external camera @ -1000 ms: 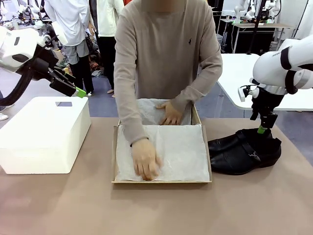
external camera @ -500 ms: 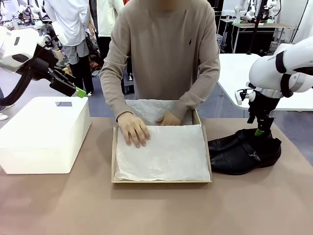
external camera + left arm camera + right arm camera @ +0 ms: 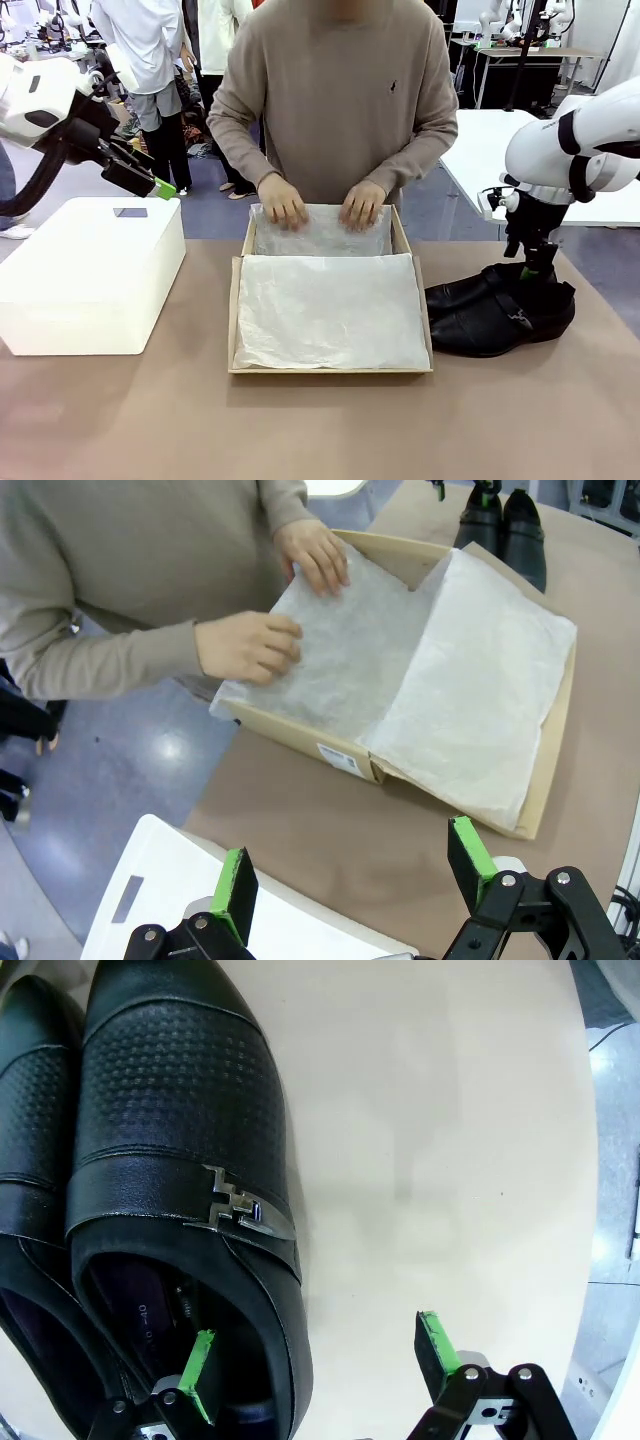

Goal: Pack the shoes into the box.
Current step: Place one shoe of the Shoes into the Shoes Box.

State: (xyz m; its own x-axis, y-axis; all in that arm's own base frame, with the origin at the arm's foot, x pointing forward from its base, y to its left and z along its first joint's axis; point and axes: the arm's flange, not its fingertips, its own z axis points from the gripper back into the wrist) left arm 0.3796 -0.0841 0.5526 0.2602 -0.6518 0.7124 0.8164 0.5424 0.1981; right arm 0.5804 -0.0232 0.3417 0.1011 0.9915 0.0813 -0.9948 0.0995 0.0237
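Front view, shoes [image 3: 500,310]: side by side on the table [image 3: 320,430], just right of the box [image 3: 235,310], toes toward it, heels away.
Front view, nearer arm: the right one, jaws straight above the heel end; left jaws high over the white box [image 3: 90,270], well apart from the shoes.
Front view, box: open, lined with tissue paper [image 3: 330,310]; person's hands [image 3: 283,203] on the paper at the far wall.
Left wrist view, left jaws: wide apart, pads [image 3: 235,893] bare, holding nothing; box [image 3: 300,742] ahead, shoes [image 3: 505,520] beyond it.
Right wrist view, long axis: shoes [image 3: 180,1110] running up the picture, toes far, buckle [image 3: 240,1210] midway.
Right wrist view, right jaws: wide, astride the side wall of the outer shoe near its opening, one pad [image 3: 197,1360] inside, the other over bare table; nothing gripped yet, contact not clear.
Likely next: closing on that side wall, then a lift left toward the box.
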